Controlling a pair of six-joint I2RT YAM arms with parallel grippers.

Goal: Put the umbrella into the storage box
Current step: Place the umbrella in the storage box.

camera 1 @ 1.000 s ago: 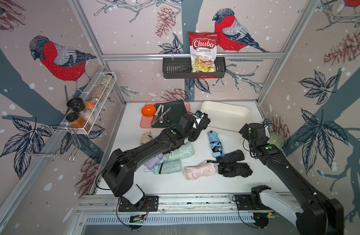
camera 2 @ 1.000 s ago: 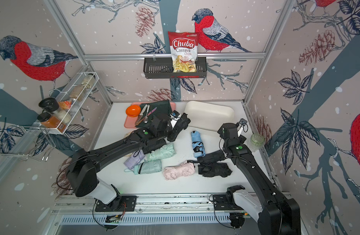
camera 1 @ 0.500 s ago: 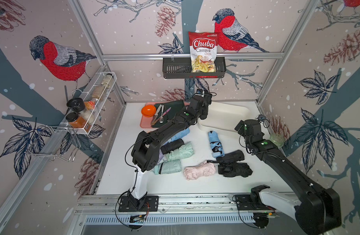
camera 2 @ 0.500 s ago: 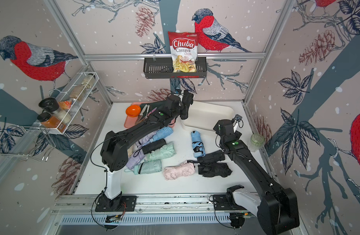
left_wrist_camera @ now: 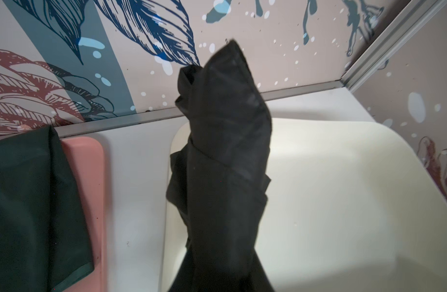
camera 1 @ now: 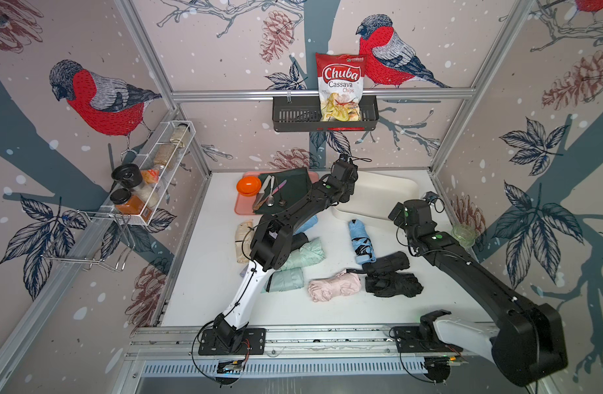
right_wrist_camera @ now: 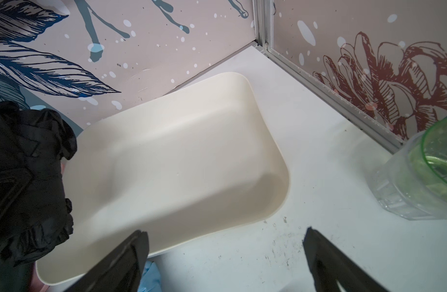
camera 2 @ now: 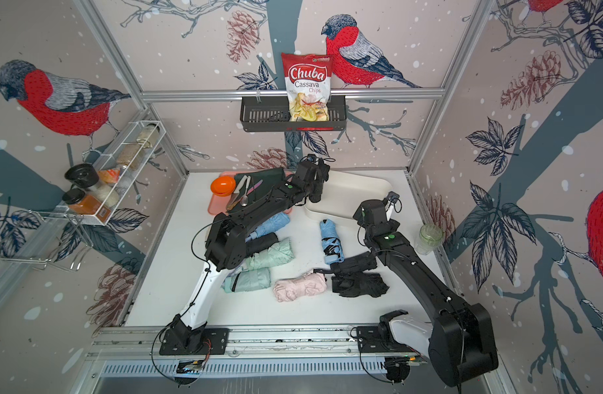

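Over the back of the counter: the left claw (camera 1: 347, 184) is stretched out to the end of the storage box (camera 1: 395, 180) that lies beside the pink tray (camera 1: 242, 208).
Left claw: pressed together, pinching the black umbrella (left_wrist_camera: 225, 164); the fingers themselves are hidden behind the fabric in the left wrist view.
Black umbrella: folded, carried in the air and slanting up toward the back wall. It hangs above the near end of the box, and I cannot tell whether any part touches the rim.
Storage box: cream-white tub with low walls, lying against the back wall. In the right wrist view its inside (right_wrist_camera: 179, 164) looks bare.
Right claw: spread wide with nothing between the fingers (right_wrist_camera: 225, 231). It hovers over bare counter just in front of the box.
Counter (camera 1: 225, 300): white, with more folded umbrellas lying in the middle, one of them close to the box. They include a light blue one (camera 1: 361, 240), a pink one (camera 1: 334, 285), a black heap (camera 1: 392, 278), two mint green ones (camera 1: 303, 254) and a cream one (camera 1: 243, 235).
Nearby: a clear jar with a green lid (camera 1: 463, 233) stands by the right wall, close to the right arm.
Done so far: one umbrella is picked up and brought to the box.
Left to do: lower it past the rim and let go. It seems to sit over the box's end rather than its middle, so a shift inward may help before release.
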